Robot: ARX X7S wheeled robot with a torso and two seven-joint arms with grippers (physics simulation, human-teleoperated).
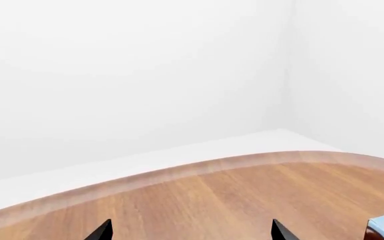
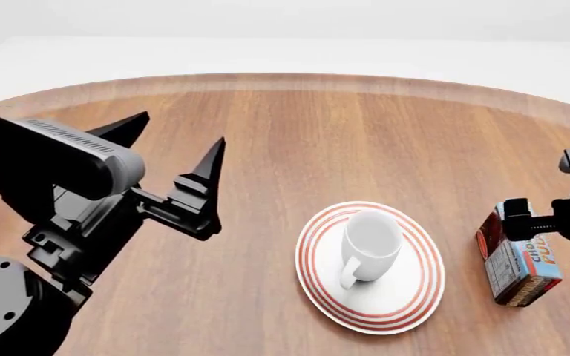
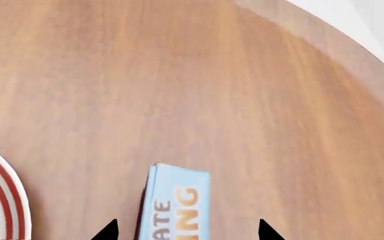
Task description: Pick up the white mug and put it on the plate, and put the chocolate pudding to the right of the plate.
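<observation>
While the white mug (image 2: 369, 241) stands upright on the plate (image 2: 404, 304), its handle toward the robot, the chocolate pudding (image 2: 522, 268) lies on the wooden surface (image 2: 364, 141) just to the right of the plate, near it but not touching. The right gripper (image 2: 519, 220) hangs over the box's far end; in the right wrist view its two tips show on either side of the box (image 3: 177, 205), so the jaws are spread around it, though whether they touch it I cannot tell. The left gripper (image 2: 171, 148) is held well to the left of the plate, jaws spread wide with nothing between them. One mug, one plate, one pudding box.
</observation>
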